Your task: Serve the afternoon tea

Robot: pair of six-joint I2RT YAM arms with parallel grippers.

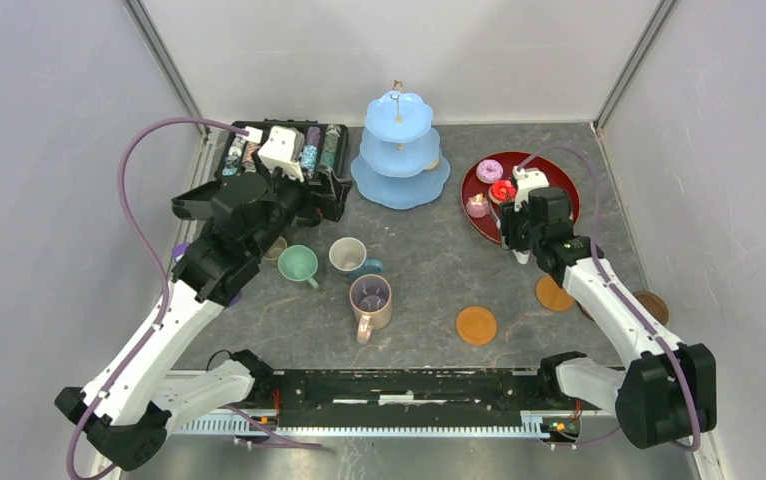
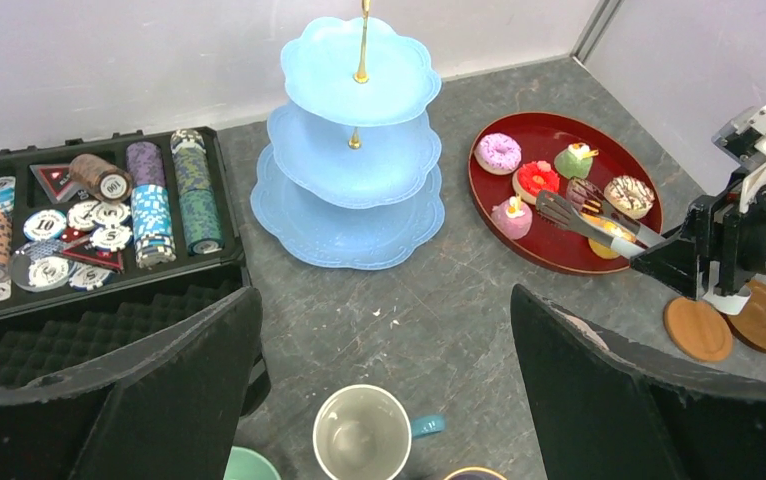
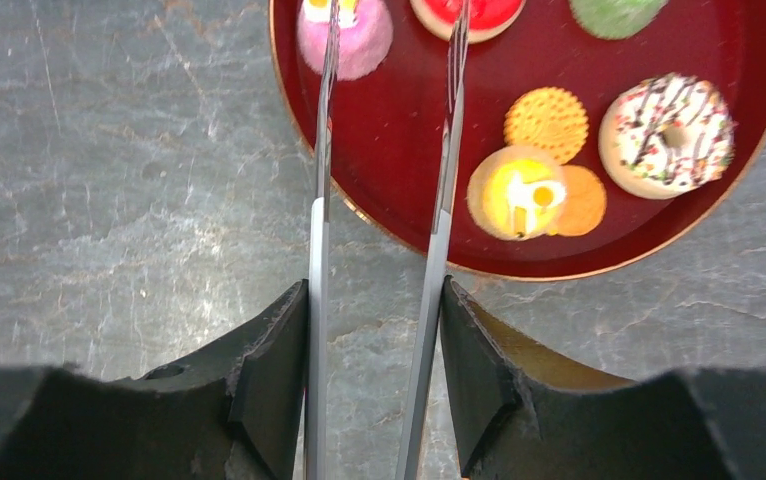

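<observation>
Landmark: pale-blue three-tier stand (image 1: 399, 188), upright at the far side of the grey table (image 1: 429, 262); I place everything else from it.
Red tray (image 3: 399, 130): just right of the stand, not touching it.
Pastries: all but one on the red tray, one on the stand's bottom tier. I count a pink doughnut (image 2: 500, 152), a red-topped one (image 2: 537, 178), a green one (image 2: 574, 160), a white doughnut with dark stripes (image 3: 667, 135), a pink cake with a candle (image 3: 344, 35) and a yellow one (image 3: 517, 192).
Right gripper (image 3: 374, 285): right of the stand at the tray's near edge, its fingers pinching the metal tongs (image 3: 439, 200) from both sides.
Tongs' tips: reaching over the tray, one arm over the pink cake and the other over the red-topped pastry. I cannot tell whether they touch.
Left gripper (image 2: 381, 300): left and near of the stand, fingers spread wide with nothing between them.
Mugs: near side of the stand, grouped together. They are small olive (image 1: 275, 250), mint green (image 1: 297, 263), white-and-blue (image 1: 348, 255) and tall pink-purple (image 1: 370, 300).
Coasters: four round brown ones, near and right of the stand at (image 1: 476, 325), (image 1: 554, 295) and (image 1: 649, 305).
Black case (image 2: 109, 288): left of the stand, open, holding stacked chips.
</observation>
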